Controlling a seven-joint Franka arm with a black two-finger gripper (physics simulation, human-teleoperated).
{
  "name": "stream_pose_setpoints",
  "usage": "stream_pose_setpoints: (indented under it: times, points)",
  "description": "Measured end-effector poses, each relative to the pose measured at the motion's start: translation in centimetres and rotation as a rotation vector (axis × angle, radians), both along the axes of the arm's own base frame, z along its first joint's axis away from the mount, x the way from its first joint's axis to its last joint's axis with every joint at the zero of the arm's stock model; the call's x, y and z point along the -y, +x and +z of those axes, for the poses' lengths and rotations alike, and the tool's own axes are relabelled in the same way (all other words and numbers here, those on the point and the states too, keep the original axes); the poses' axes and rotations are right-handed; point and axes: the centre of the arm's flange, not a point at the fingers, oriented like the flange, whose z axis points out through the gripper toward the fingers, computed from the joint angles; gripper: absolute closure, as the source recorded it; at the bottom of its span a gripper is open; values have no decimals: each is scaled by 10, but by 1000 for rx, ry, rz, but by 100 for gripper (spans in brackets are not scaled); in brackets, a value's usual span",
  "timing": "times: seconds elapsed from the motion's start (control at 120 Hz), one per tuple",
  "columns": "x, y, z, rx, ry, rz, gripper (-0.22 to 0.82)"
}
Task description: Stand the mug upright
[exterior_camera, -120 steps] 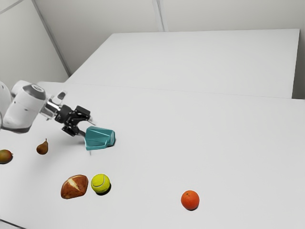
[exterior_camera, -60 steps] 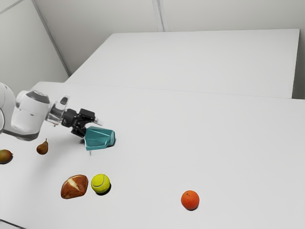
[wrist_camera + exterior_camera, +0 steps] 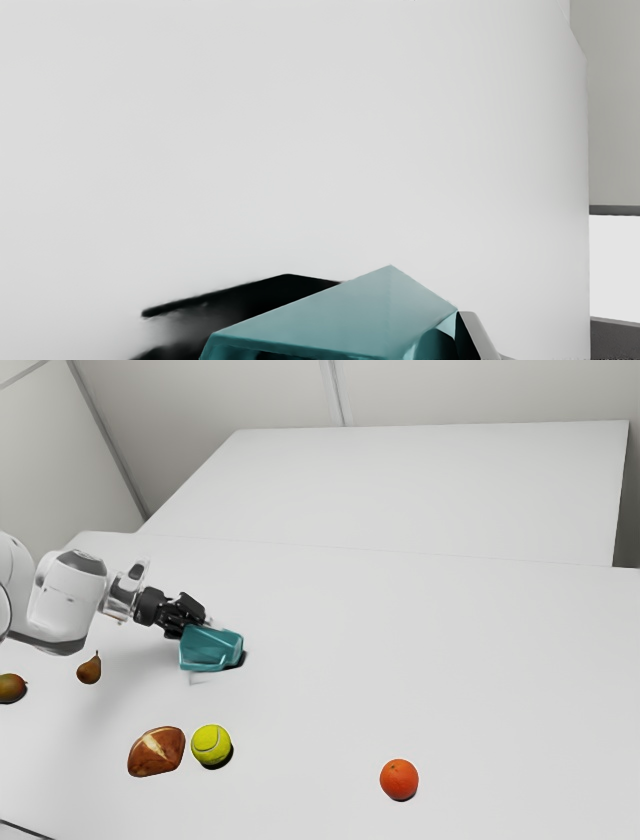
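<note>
Black two-finger gripper (image 3: 204,625): located at the teal, faceted, glossy mug (image 3: 208,649); whether the jaws stand wide or narrow cannot be determined. Mug: lying on its side on the white table (image 3: 400,640), narrower end toward the exterior view's right. Farther out: brown pear (image 3: 89,669), fuzzy yellow-green tennis ball (image 3: 210,744), brown crusted bread roll (image 3: 157,752) just beside the ball, reddish-green round fruit (image 3: 11,688), and, well apart, round orange fruit (image 3: 399,779).

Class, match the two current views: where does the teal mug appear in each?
Exterior view: the mug is toward the exterior view's left, at the gripper.
Wrist view: the mug is close up, cut off by the picture's edge.
Shared landmark: the white table.
</note>
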Motion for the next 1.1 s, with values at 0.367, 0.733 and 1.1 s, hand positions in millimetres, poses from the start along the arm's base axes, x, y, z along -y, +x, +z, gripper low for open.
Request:
stream_pose_setpoints:
  times: [0.367, 0.733, 1.1]
  points:
    - [7, -2, 28, 61, 30, -24, 76]
    - [31, -3, 81, 134, 95, -91, 79]
    - [103, 3, 146, 108, 334, -338, 79]
